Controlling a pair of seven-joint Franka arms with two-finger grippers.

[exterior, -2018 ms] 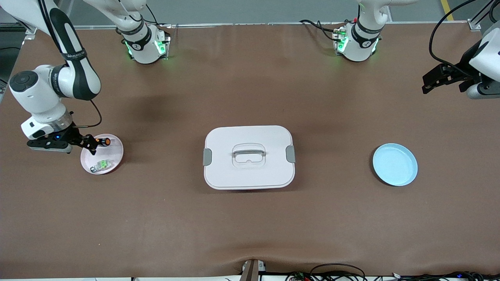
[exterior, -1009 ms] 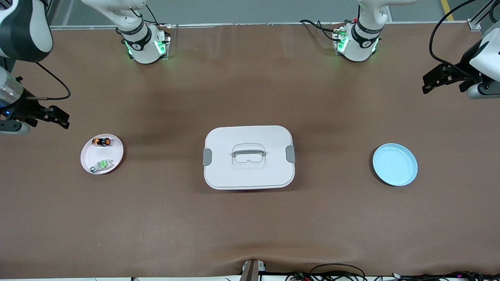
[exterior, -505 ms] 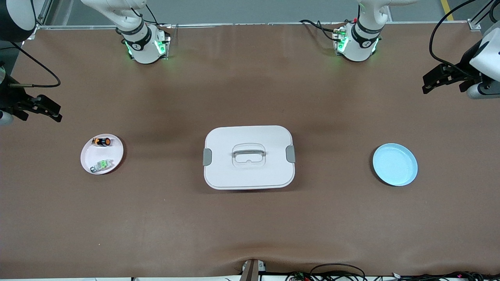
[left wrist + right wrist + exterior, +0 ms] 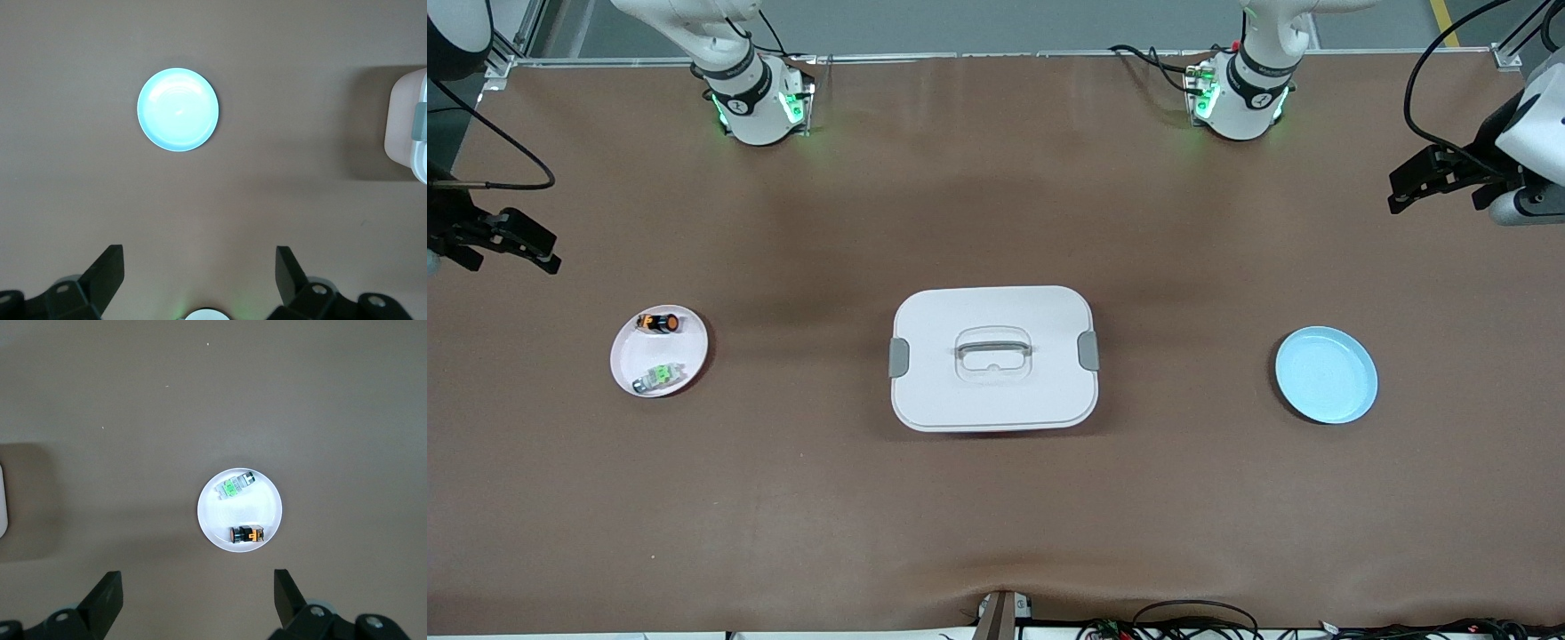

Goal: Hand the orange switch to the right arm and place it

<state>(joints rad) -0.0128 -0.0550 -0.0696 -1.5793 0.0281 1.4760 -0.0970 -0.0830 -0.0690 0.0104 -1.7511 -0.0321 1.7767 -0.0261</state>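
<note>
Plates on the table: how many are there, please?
2. The pink plate lies toward the right arm's end of the table and holds the orange switch and a green-and-clear part. The blue plate lies bare toward the left arm's end. None seems hidden.

a robotics lab test bench: two white franka arm bases point(image 4: 751, 102) point(image 4: 1240, 98), green status lights glowing, stand bolted along one edge of a wide table point(image 4: 996, 516) covered in brown matting. loose cables point(image 4: 1183, 618) trail off the edge nearest the front camera, and grey workshop flooring point(image 4: 996, 22) shows past the bases. no household furniture or fittings are visible.
</note>
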